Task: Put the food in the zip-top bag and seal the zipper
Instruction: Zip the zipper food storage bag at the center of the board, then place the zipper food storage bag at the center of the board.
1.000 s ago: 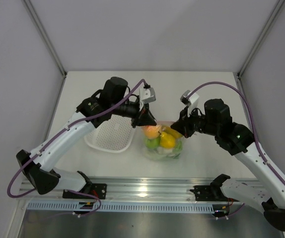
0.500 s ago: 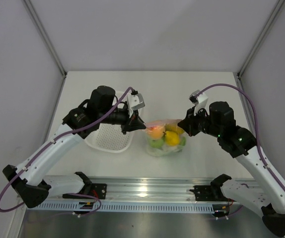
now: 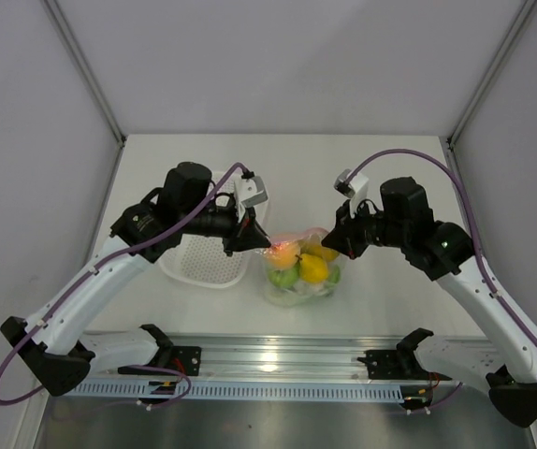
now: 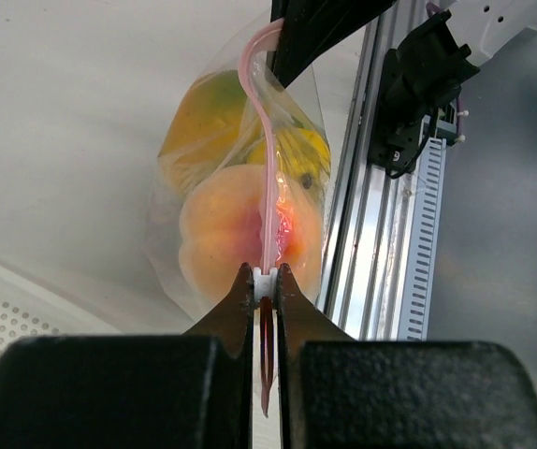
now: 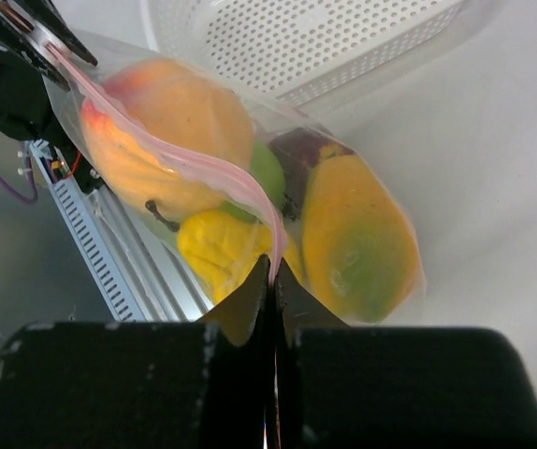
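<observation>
Left gripper (image 4: 265,277) and right gripper (image 5: 270,268) angled inward toward each other, clamped on opposite zipper (image 4: 268,187) ends.

Clear zip-top bag (image 3: 298,292) bulges with food (image 3: 313,268), pink zipper (image 4: 268,215) stretched along its top.

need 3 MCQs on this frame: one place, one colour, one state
1. In the top view, the white perforated basket lies where from the zip-top bag?
A. left of it
B. right of it
C. on top of it

2. The zipper is:
A. blue
B. pink
C. green

3. The left pincer and right pincer are:
A. both open
B. both shut on nothing
C. each shut on one end of the zipper

1 A: the basket shows left of the bag, beside it.
2 B: both wrist views show a pink strip.
3 C: each wrist view shows jaws closed on the strip.
</observation>
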Robot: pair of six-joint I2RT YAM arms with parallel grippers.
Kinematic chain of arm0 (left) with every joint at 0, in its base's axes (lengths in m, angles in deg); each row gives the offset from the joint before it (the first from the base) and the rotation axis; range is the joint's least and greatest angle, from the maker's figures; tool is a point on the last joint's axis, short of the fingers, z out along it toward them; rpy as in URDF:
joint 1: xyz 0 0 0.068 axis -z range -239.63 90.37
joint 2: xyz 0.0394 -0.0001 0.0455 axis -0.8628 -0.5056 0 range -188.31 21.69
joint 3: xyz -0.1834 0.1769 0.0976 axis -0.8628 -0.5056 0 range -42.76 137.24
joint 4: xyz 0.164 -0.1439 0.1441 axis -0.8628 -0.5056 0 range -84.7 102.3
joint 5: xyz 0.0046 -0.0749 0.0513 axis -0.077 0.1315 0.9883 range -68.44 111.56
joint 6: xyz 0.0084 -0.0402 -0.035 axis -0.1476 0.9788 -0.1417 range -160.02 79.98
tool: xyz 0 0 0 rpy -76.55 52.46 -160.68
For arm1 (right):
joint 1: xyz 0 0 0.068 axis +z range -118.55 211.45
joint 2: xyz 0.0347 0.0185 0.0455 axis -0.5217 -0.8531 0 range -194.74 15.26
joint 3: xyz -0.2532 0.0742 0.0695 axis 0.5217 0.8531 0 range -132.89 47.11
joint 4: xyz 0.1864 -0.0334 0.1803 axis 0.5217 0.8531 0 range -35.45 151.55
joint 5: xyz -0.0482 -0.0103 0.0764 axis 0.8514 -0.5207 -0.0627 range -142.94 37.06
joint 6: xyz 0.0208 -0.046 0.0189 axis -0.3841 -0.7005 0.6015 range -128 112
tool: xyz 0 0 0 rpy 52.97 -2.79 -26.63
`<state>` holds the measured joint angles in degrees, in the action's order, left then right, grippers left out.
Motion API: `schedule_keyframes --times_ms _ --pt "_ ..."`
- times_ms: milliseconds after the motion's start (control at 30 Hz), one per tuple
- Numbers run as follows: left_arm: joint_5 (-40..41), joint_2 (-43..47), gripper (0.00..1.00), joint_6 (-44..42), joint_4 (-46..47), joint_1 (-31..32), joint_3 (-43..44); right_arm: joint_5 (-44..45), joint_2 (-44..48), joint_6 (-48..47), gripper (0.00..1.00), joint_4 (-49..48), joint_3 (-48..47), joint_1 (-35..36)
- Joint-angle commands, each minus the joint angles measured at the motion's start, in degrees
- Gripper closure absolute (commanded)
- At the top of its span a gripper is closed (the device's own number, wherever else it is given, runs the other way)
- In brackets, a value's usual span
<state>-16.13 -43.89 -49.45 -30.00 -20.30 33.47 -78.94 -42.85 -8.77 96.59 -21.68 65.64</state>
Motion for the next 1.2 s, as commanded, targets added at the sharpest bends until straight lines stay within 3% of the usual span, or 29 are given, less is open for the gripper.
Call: schedule_keyframes --times_ms 0,167,367,800,1000,1033,1067,1133,1167 --pt "0.7 0.1 0.99 0.7 -0.7 -0.2 3.0 0.2 0.5 -2.5 1.00 -0.2 -4.2 1.1" --pt "-1.3 1.2 1.00 1.3 0.6 -0.1 1.5 -4.3 0.2 -2.7 1.00 -0.5 -4.0 1.2" --pt "7.5 2.8 1.00 0.5 -2.3 -0.2 2.2 11.8 2.6 -0.5 1.00 0.0 -4.0 0.9" --pt "16.9 7.8 0.97 1.9 -1.2 -0.2 -3.6 15.0 4.7 0.5 1.00 0.7 -1.1 -1.6" --pt "15.2 8.0 0.98 2.5 -0.7 -0.2 -4.2 15.8 4.9 2.0 1.00 1.0 -0.6 -1.5" --pt "14.3 7.8 0.92 2.7 -0.2 -0.2 -4.2 16.1 4.8 2.9 1.00 1.0 -0.7 -1.5" --pt "14.1 7.6 0.62 3.2 0.3 -0.2 -4.2 16.2 4.8 3.8 1.00 0.5 -0.6 -1.6" --pt "14.6 7.1 0.38 4.7 3.0 -0.1 -3.9 17.4 3.9 6.6 1.00 -0.6 0.0 -1.7" --pt "15.4 7.0 0.12 5.5 4.3 -0.2 -3.8 17.8 3.4 7.5 1.00 -1.3 0.2 -1.9"
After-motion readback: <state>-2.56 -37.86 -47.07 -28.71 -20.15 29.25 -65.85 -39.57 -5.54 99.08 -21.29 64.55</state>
